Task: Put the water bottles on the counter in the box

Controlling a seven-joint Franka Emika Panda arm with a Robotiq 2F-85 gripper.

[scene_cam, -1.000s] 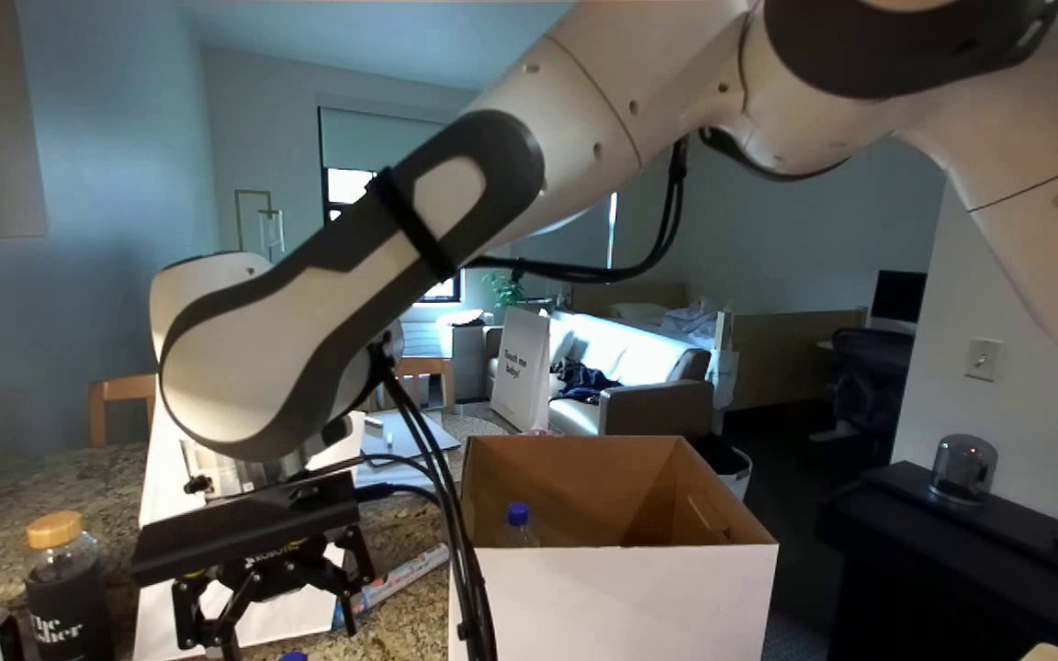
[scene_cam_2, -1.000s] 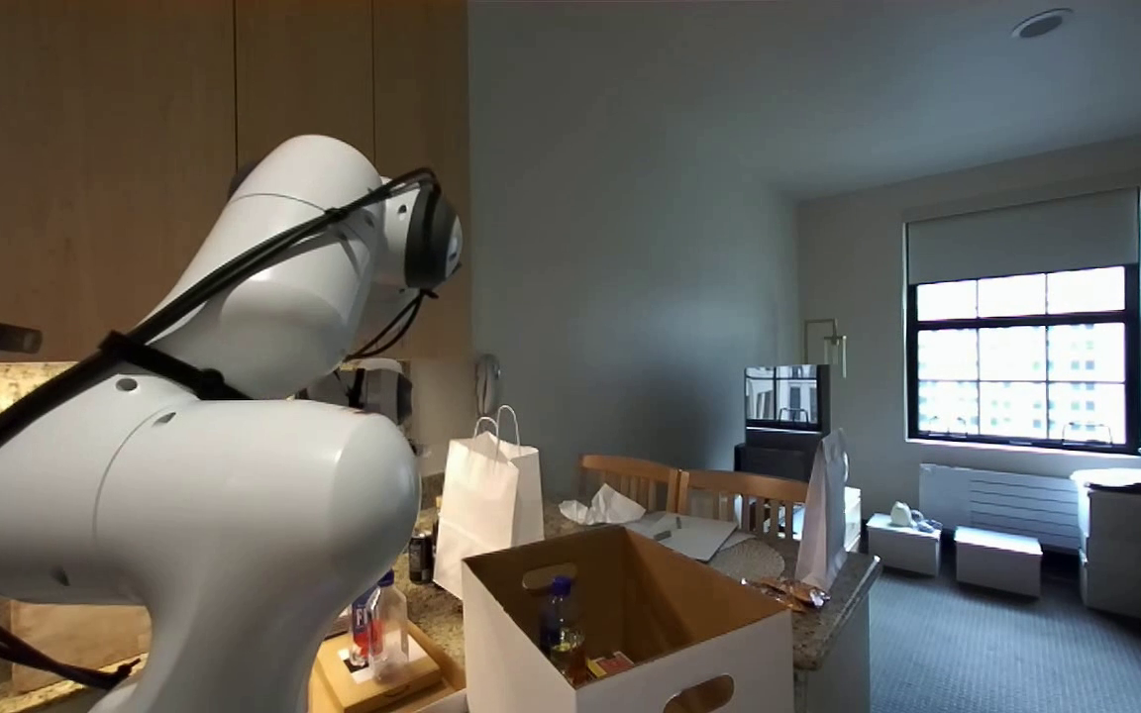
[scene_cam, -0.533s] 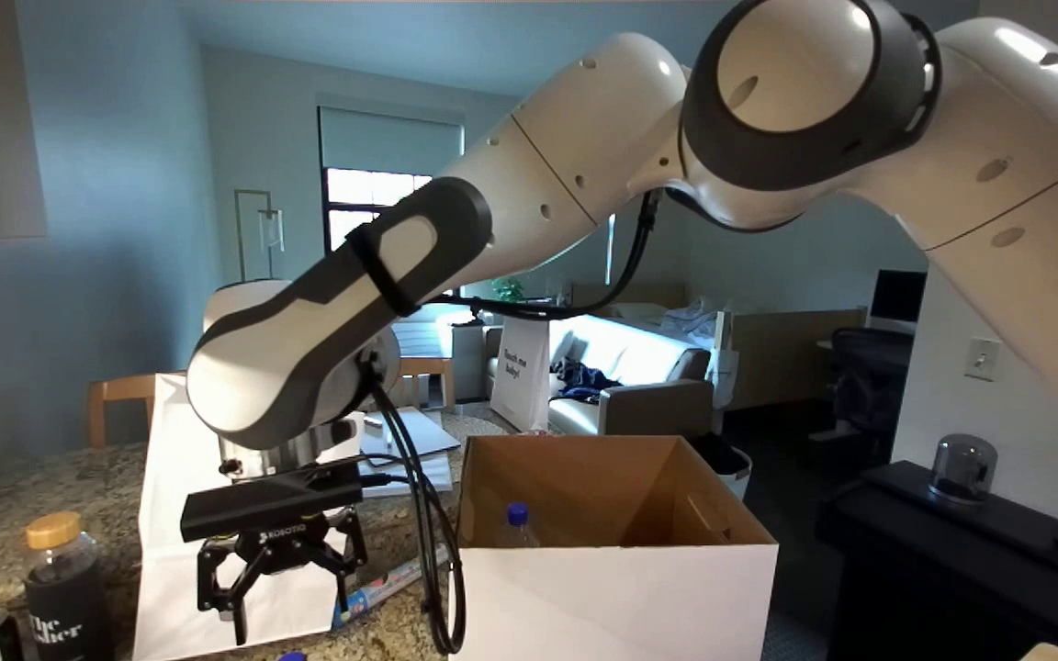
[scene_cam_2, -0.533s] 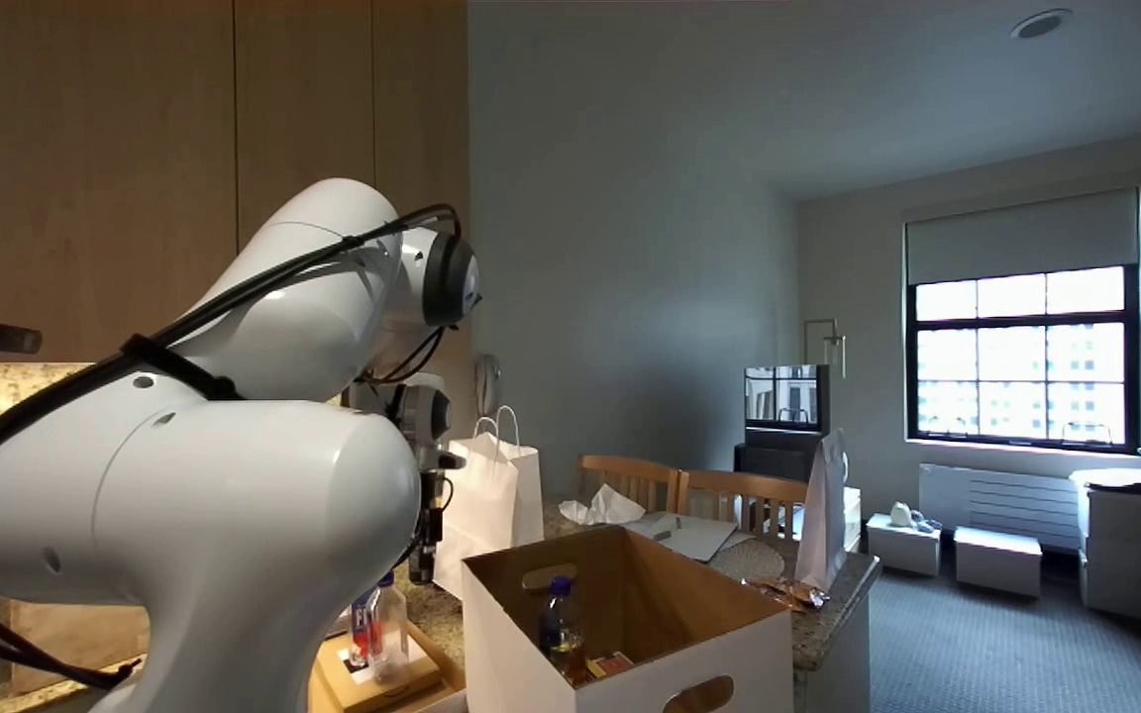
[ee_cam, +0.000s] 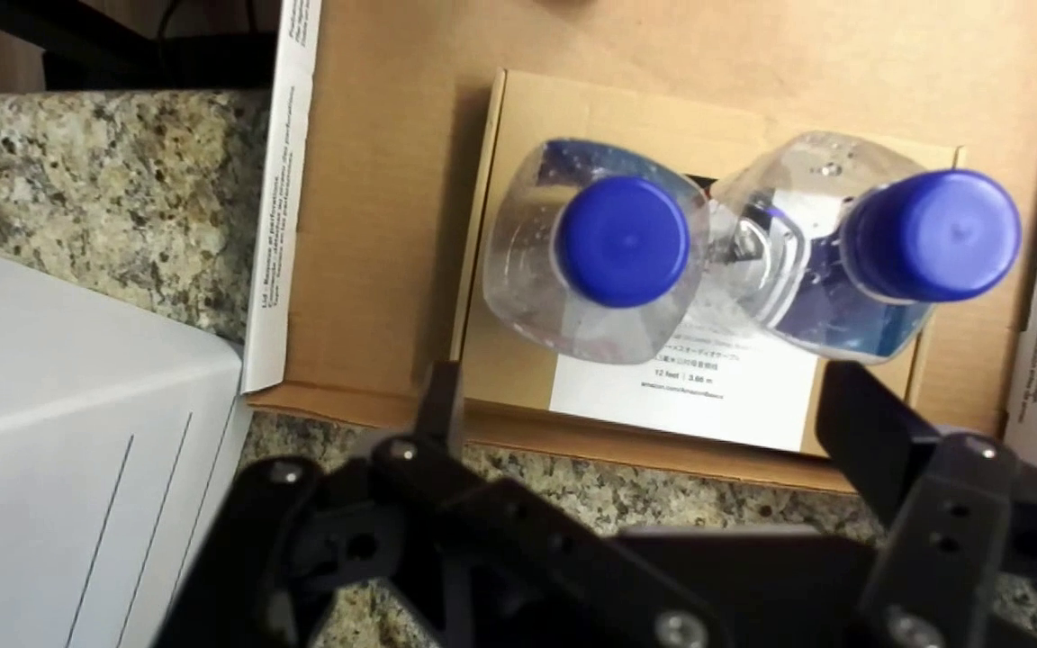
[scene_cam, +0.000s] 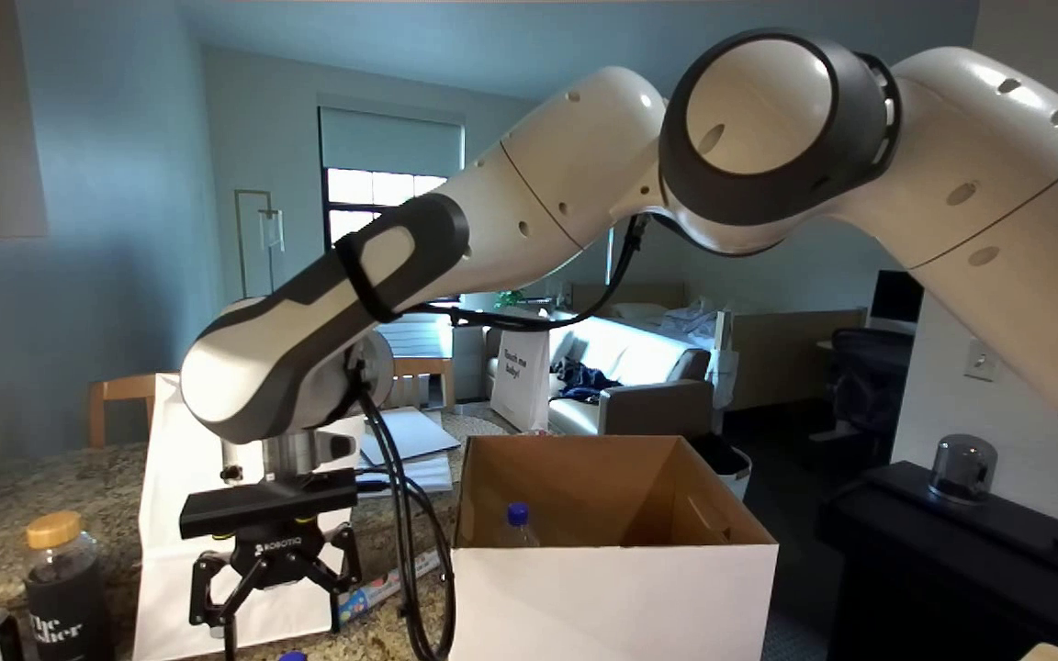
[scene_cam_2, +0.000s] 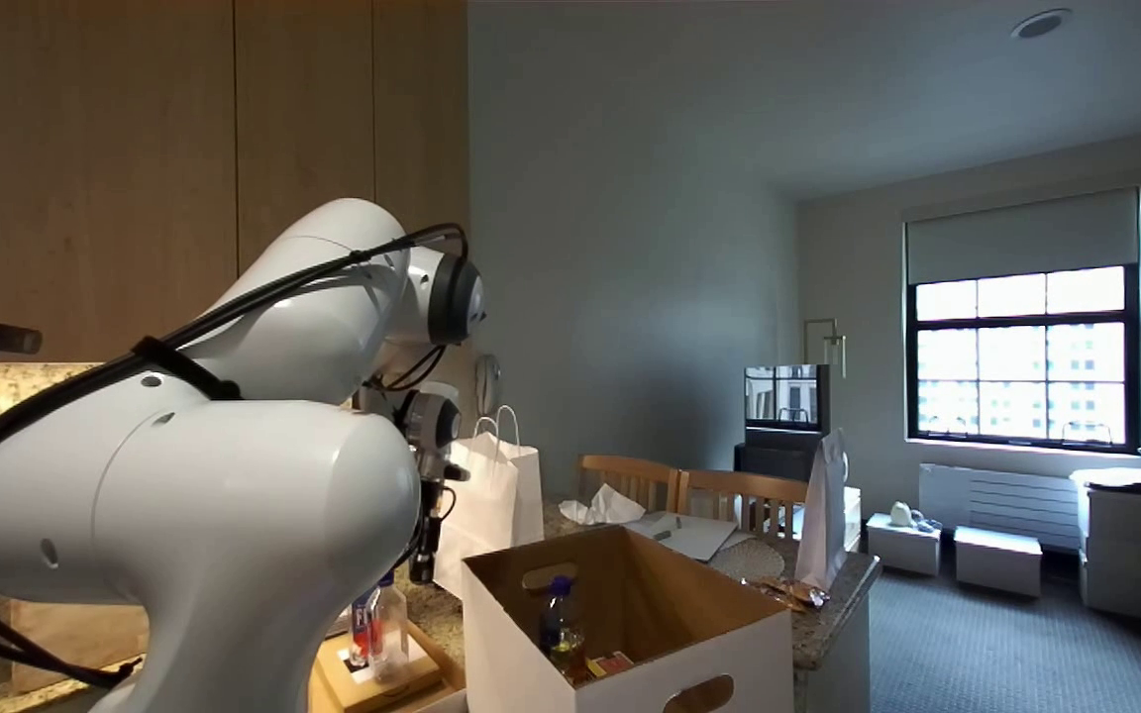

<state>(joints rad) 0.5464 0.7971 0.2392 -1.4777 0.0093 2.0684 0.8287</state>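
Just left of the large square cardboard box, brown inside and pale outside (scene_cam_2: 759, 663), seen in an exterior view: two clear plastic water bottles with blue caps (scene_cam_2: 389, 634) stand close together, partly hidden by the glossy white robot arm (scene_cam_2: 263, 515).
Inside the box: a third bottle with a blue cap (scene_cam_2: 561, 634) stands near one wall, so the task looks part done.
Left of the box, in an exterior view: the black two-fingered gripper (scene_cam: 283, 638) points down over the dark speckled stone countertop (scene_cam: 97, 487), fingers spread wide, pinching nothing; a blue cap (scene_cam: 292, 656) shows just below it.
Bottles outside the box, in the wrist view: the left bottle (ee_cam: 608, 261) and the right bottle (ee_cam: 897, 252) stand on a flat brown cardboard carton (ee_cam: 518, 382) within a shallow brown cardboard tray (ee_cam: 374, 225); neither is held.
Plastic: looks thin, squarish and smooth; likely light if nearly drained, though the water level cannot be told, and apt to dent under a hard squeeze.
Neck beneath the cap: judged the best hold, being stiff and narrow; the flat sides lower down would serve, with more give.
Neighbouring bottles: a finger off centre could topple one or slide it on the carton, so the gripper should centre over one before lowering.
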